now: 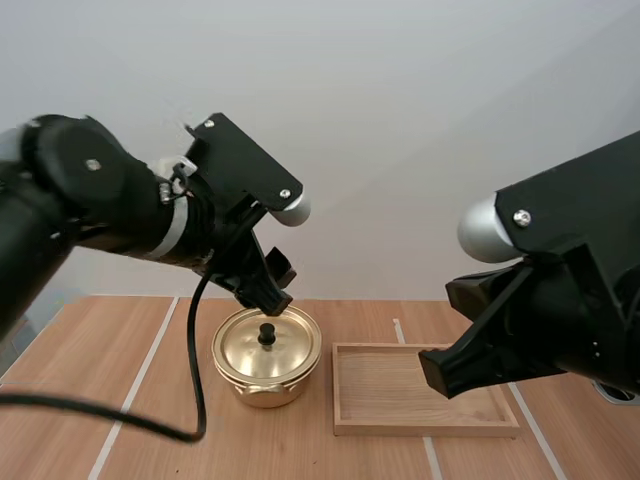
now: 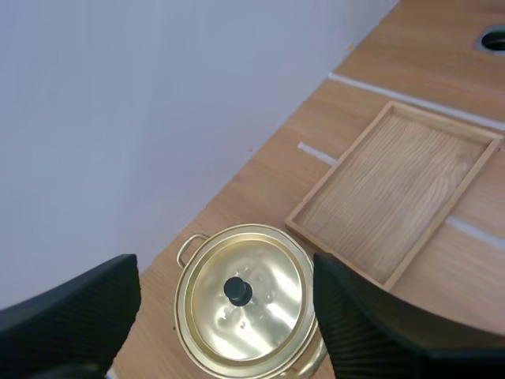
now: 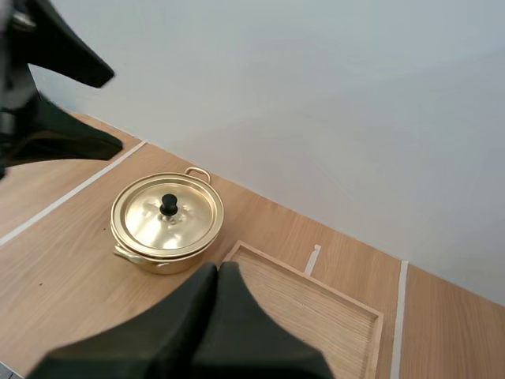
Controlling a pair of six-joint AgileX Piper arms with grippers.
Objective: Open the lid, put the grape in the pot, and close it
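gold pot [image 1: 266,388]: stands on the wooden surface [image 1: 90,350], just beside a wooden tray [image 1: 425,429]; lid [image 1: 290,350] seated on it (black knob [image 1: 267,334] upright at centre). left claw [image 2: 225,276]: released, fingers spread wide, hovering above the lid. right claw [image 3: 218,272]: clenched on nothing, raised near the tray.
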